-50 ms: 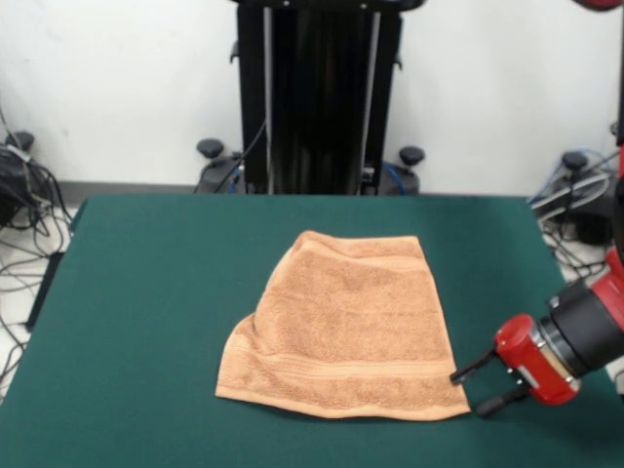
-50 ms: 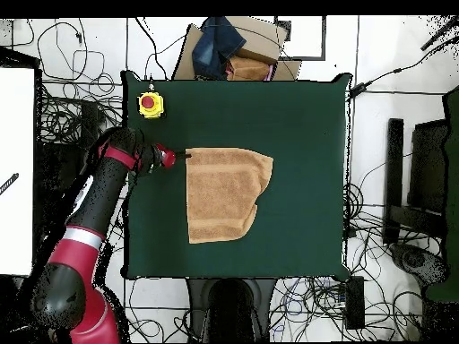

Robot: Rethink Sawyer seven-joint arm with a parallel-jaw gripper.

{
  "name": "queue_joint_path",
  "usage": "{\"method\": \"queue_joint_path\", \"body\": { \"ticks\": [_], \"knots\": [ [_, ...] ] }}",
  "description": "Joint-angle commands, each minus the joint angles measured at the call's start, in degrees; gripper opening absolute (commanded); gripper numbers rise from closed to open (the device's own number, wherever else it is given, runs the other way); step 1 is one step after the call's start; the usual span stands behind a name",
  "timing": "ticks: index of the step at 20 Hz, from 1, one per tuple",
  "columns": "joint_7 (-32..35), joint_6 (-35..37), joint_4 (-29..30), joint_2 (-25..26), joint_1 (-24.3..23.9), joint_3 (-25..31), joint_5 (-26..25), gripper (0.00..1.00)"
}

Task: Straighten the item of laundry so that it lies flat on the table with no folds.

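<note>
The towel [image 1: 348, 331] lies mid-table [image 1: 146, 292], mostly spread, with one corner curled in. The gripper [image 1: 475, 384] comes in low from the side at the towel's near corner, fingers parted and empty, tips just beside the hem. The cloth lies straight ahead of the jaws, along their reach.

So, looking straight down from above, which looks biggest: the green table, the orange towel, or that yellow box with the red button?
1. Table
2. Towel
3. Yellow box with the red button
</note>
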Motion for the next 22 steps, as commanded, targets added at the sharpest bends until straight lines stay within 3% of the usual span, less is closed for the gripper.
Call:
{"method": "queue_joint_path", "body": {
  "ticks": [1, 12, 22],
  "knots": [
    [7.98, -4.18, 2.56, 6.25, -0.39, 5.11, -5.12, 1.00],
    [7.91, -6.24, 3.53, 5.83, -0.26, 6.58, -9.66, 1.00],
    [13.93, -7.75, 3.98, 5.88, 0.60, 6.45, -9.04, 1.00]
  ]
}}
